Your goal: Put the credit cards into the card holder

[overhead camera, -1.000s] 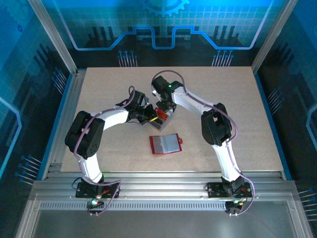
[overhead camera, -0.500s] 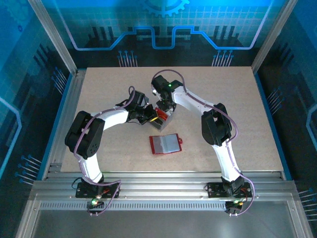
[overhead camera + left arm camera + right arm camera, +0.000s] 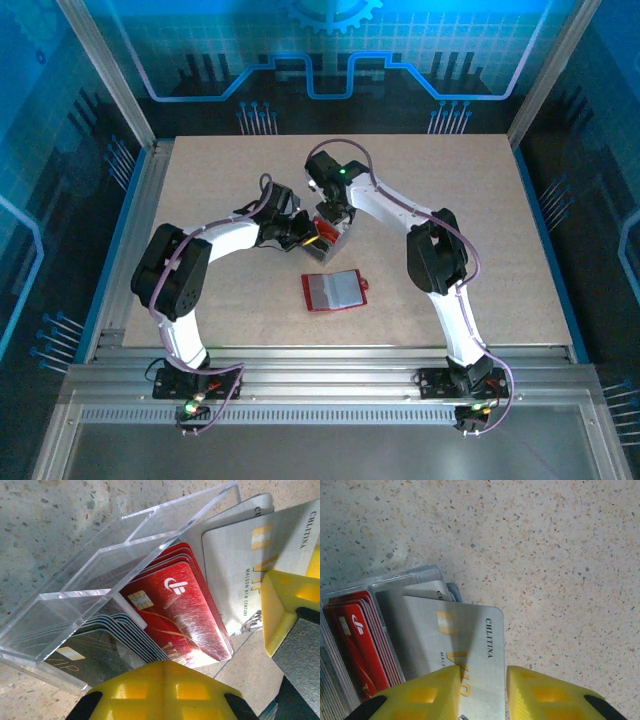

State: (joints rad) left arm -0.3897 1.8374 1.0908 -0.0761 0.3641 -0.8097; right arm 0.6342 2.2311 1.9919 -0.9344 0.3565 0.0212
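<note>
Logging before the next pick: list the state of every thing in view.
card holder: open flat, sleeves up.
clear tray: loaded with cards.
red cards: stacked in the tray.
silver card: sticking out of the tray.
left gripper: shut, at the tray.
right gripper: straddles silver card, grip unclear.

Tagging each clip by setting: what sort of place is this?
Probably a lab or demo robot cell: an aluminium frame with glowing blue circuit-pattern panels encloses a speckled tabletop, and the left arm and right arm are bolted to a slotted rail at its near edge.
</note>
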